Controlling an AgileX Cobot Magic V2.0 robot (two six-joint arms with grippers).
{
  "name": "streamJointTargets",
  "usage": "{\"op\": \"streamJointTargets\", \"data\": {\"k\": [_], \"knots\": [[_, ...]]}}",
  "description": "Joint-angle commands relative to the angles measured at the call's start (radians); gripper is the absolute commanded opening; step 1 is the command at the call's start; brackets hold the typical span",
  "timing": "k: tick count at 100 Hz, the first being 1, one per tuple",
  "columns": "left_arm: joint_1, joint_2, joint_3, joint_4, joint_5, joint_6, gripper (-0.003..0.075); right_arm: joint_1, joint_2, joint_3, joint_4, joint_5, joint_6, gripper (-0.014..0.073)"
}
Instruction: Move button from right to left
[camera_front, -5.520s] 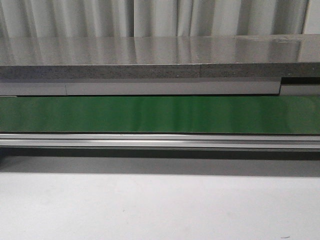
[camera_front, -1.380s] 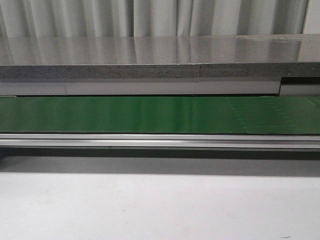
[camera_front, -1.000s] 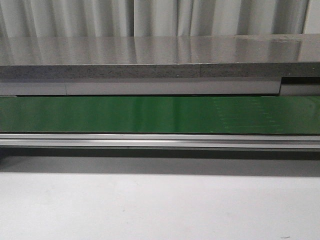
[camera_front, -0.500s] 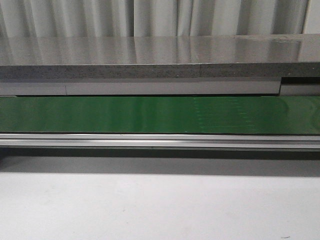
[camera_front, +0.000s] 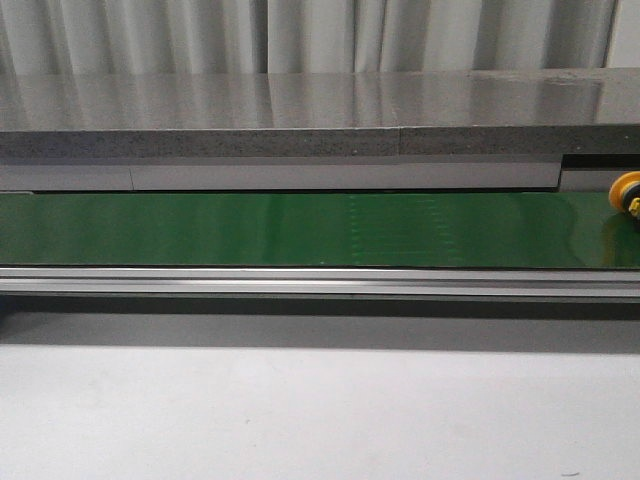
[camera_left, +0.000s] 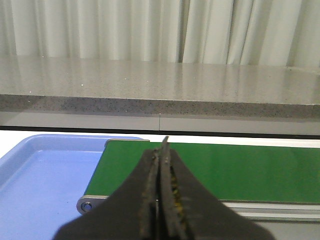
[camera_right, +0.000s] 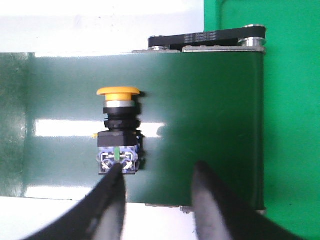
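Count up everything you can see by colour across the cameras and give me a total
Yellow: 1, the button lying on the belt
Green: 2, the conveyor belt and the green bin
Blue: 1, the blue tray
Black: 2, the left gripper and right gripper
Total: 6

A green conveyor belt (camera_front: 300, 228) runs beside a blue tray (camera_left: 40, 170).

This looks like a factory-style workshop or automation test cell. A green conveyor belt (camera_front: 300, 228) runs across the scene in an aluminium frame (camera_front: 300, 283), with a roller (camera_left: 87, 205) at its end and a toothed drive belt (camera_right: 205, 39) at the other. A blue plastic tray (camera_left: 45, 175) sits at the belt's end, a speckled grey stone counter (camera_front: 300, 115) runs behind, and pale curtains (camera_front: 300, 35) close off the back.
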Motion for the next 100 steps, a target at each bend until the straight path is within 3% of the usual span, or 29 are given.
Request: {"op": "streamJointTargets", "data": {"k": [1,9,31,66,100], "knots": [[-0.004,-0.031,0.045,0.000,-0.074,-0.011,-0.0020,0.003,-0.085,0.006,-0.005,-0.039,-0.012,0.0094],[-0.004,-0.031,0.045,0.000,-0.074,-0.011,-0.0020,0.003,-0.140,0.051,-0.010,-0.065,-0.012,-0.0072],[-0.004,-0.031,0.045,0.000,-0.074,-0.011,-0.0020,0.015,-0.278,0.188,-0.011,-0.166,-0.012,-0.0067],[-0.004,-0.031,0.045,0.000,-0.074,-0.011,-0.0020,0.119,-0.429,0.369,-0.052,-0.277,-0.012,-0.0067],[-0.004,-0.031,0.045,0.000,-0.074,-0.011,-0.0020,0.180,-0.627,0.587,-0.049,-0.494,-0.011,-0.0067]]}}
